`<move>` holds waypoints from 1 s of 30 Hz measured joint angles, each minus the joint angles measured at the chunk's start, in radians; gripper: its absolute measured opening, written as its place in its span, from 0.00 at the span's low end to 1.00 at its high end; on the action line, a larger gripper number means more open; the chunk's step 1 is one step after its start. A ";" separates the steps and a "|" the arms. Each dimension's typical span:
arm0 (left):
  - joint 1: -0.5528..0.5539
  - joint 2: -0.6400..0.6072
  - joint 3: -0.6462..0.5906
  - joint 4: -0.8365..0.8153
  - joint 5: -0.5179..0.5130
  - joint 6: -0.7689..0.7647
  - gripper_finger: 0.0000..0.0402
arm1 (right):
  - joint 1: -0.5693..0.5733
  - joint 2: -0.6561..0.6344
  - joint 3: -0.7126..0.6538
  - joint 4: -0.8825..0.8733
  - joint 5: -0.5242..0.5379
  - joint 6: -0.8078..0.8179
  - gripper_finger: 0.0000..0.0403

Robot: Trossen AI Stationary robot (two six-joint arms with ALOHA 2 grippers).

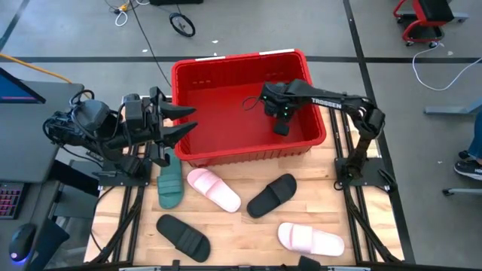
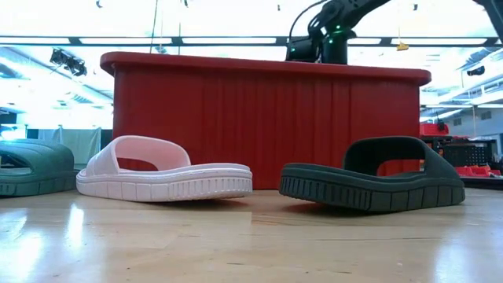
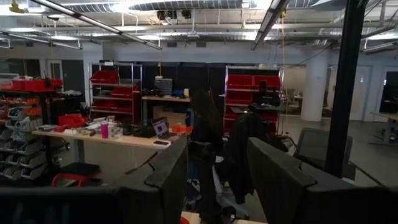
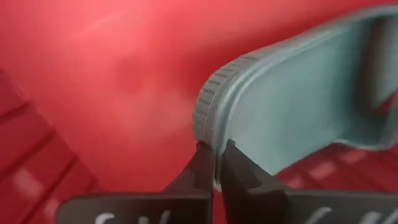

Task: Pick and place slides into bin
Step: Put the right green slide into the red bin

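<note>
Bin (image 1: 197,71): big red basket at the far middle of the table, open top, set between both arms so either can reach in.

R arm stretched over the bin, right gripper (image 4: 216,163) hanging inside above the red floor. Fingers pinched tight on the sole edge of a green slide (image 4: 292,118); the slide dangles off that thin grip, strap end away from the wrist cam. Held by the rim prob. because the sole is the thinnest part to clamp. Judged: drop-off step, release is next.

L arm parked at the bin's left wall, left gripper (image 1: 179,120) partly open, nothing between the fingers; its wrist cam looks out into the room, so it's waiting.

Five slides on the table, near side of the bin:
- second green slide (image 1: 171,183), just beside the bin's left front corner
- pink slide (image 1: 214,188), next to it
- black slide (image 1: 272,195), mid-right
- black slide no. 2 (image 1: 183,236), near-left
- pink slide no. 2 (image 1: 311,239), near-right

All apart from each other, so pick access looks easy.
</note>
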 joint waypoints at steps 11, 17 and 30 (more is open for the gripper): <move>0.001 0.000 0.000 -0.015 0.000 0.000 0.43 | -0.066 0.028 -0.001 0.135 -0.023 -0.104 0.02; -0.003 0.000 0.000 -0.021 0.000 -0.001 0.43 | -0.086 0.041 -0.001 0.081 0.028 -0.114 0.02; -0.002 0.000 0.000 -0.060 0.000 -0.110 0.43 | -0.085 0.041 -0.001 -0.046 0.077 -0.125 0.25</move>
